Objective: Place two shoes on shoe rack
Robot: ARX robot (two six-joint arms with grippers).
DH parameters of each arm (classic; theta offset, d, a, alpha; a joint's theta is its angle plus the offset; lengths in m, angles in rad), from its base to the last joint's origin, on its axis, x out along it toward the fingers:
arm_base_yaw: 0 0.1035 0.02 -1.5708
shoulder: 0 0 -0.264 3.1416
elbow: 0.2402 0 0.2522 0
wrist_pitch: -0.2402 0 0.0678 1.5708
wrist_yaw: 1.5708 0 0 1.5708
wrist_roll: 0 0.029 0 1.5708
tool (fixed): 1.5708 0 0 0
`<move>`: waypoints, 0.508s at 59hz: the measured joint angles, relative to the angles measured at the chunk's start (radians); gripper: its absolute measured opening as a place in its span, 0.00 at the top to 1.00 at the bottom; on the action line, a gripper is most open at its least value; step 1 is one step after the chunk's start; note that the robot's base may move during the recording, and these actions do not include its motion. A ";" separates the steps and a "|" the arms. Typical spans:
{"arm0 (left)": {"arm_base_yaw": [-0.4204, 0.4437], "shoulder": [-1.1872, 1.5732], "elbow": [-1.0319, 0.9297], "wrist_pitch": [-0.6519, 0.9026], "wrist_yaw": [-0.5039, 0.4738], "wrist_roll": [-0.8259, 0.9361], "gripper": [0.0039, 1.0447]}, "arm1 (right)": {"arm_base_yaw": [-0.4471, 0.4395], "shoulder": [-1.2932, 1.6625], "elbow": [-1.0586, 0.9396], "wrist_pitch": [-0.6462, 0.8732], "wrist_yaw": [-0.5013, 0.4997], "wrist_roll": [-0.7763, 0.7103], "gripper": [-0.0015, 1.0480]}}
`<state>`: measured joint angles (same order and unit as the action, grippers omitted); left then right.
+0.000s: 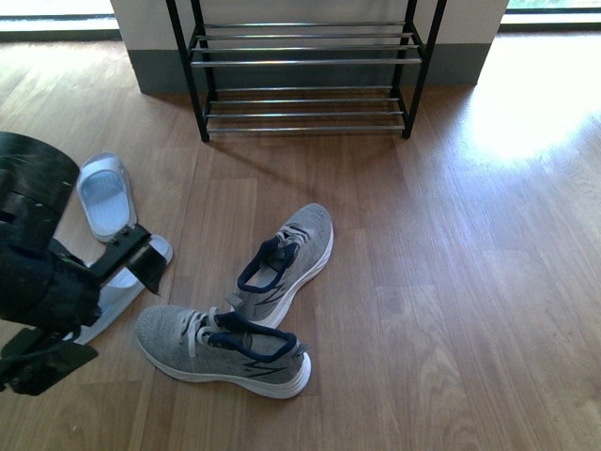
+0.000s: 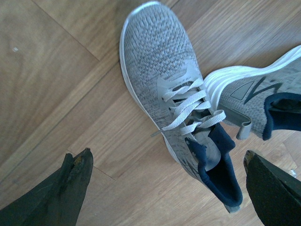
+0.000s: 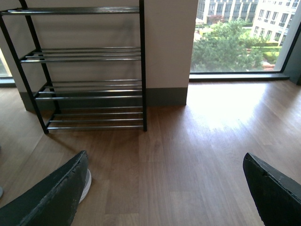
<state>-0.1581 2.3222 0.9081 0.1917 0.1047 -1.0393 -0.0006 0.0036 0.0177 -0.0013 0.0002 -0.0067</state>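
Hovering spread wide near a grey sneaker (image 2: 160, 70), left pincer (image 2: 164, 157) holds nothing; right pincer (image 3: 165, 159) gapes empty facing shoe rack (image 3: 94, 56).

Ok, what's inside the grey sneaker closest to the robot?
In the near grey sneaker, only dark navy lining shows through the heel opening, with nothing lying in it. Its white laces and upper cover the toe end, so that part is hidden.

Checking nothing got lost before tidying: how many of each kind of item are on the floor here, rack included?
Grey knit lace-up sneakers with white soles: 2
Pale blue rubber slides: 2
Black metal-framed shoe rack with chrome bars: 1
Total: 5
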 joint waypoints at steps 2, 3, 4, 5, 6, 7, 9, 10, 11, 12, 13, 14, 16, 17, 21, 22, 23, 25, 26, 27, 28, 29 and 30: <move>-0.009 0.032 0.020 0.000 0.021 -0.012 0.09 | 0.000 0.000 0.000 0.000 0.000 0.000 0.09; -0.012 0.042 0.027 -0.002 0.032 -0.019 0.09 | 0.000 0.000 0.000 0.000 0.000 0.000 0.09; -0.019 0.061 0.042 -0.010 0.046 -0.024 0.09 | 0.000 0.000 0.000 0.000 0.000 0.000 0.09; -0.022 0.069 0.049 -0.013 0.051 -0.024 0.09 | 0.000 0.000 0.000 0.000 0.000 0.000 0.09; -0.028 0.084 0.059 -0.014 0.062 -0.028 0.09 | 0.000 0.000 0.000 0.000 0.000 0.000 0.09; -0.034 0.097 0.069 -0.016 0.076 -0.032 0.09 | 0.000 0.000 0.000 0.000 0.000 0.000 0.09; -0.040 0.111 0.082 -0.019 0.083 -0.033 0.09 | 0.000 0.000 0.000 0.000 0.000 0.000 0.09; -0.041 0.116 0.086 -0.019 0.082 -0.034 0.09 | 0.000 0.000 0.000 0.000 0.000 0.000 0.09; -0.045 0.122 0.092 -0.016 0.079 -0.037 0.09 | 0.000 0.000 0.000 0.000 0.000 0.000 0.09; -0.047 0.125 0.094 -0.013 0.079 -0.041 0.09 | 0.000 0.000 0.000 0.000 0.000 0.000 0.09; -0.049 0.133 0.100 -0.008 0.082 -0.044 0.09 | 0.000 0.000 0.000 0.000 0.000 0.000 0.09; -0.049 0.135 0.104 -0.007 0.085 -0.047 0.09 | 0.000 0.000 0.000 0.000 0.000 0.000 0.09; -0.047 0.146 0.117 -0.007 0.091 -0.056 0.09 | 0.000 0.000 0.000 0.000 0.000 0.000 0.09; -0.047 0.153 0.126 -0.008 0.091 -0.060 0.09 | 0.000 0.000 0.000 0.000 0.000 0.000 0.09; -0.041 0.178 0.156 -0.012 0.109 -0.063 0.09 | 0.000 0.000 0.000 0.000 0.000 0.000 0.09; -0.039 0.183 0.162 -0.016 0.110 -0.063 0.09 | 0.000 0.000 0.000 0.000 0.000 0.000 0.09; -0.037 0.190 0.171 -0.021 0.113 -0.066 0.09 | 0.000 0.000 0.000 0.000 0.000 0.000 0.09; -0.036 0.214 0.192 -0.027 0.120 -0.066 0.09 | 0.000 0.000 0.000 0.000 0.000 0.000 0.09; -0.035 0.219 0.197 -0.030 0.127 -0.067 0.09 | 0.000 0.000 0.000 0.000 0.000 0.000 0.09; -0.035 0.225 0.204 -0.035 0.134 -0.068 0.09 | 0.000 0.000 0.000 0.000 0.000 0.000 0.09; -0.035 0.231 0.208 -0.036 0.136 -0.067 0.09 | 0.000 0.000 0.000 0.000 0.000 0.000 0.09; -0.036 0.238 0.214 -0.036 0.143 -0.067 0.09 | 0.000 0.000 0.000 0.000 0.000 0.000 0.09; -0.038 0.248 0.222 -0.039 0.152 -0.068 0.09 | 0.000 0.000 0.000 0.000 0.000 0.000 0.09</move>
<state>-0.1959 2.5706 1.1305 0.1528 0.2565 -1.1069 -0.0006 0.0036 0.0177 -0.0013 0.0002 -0.0067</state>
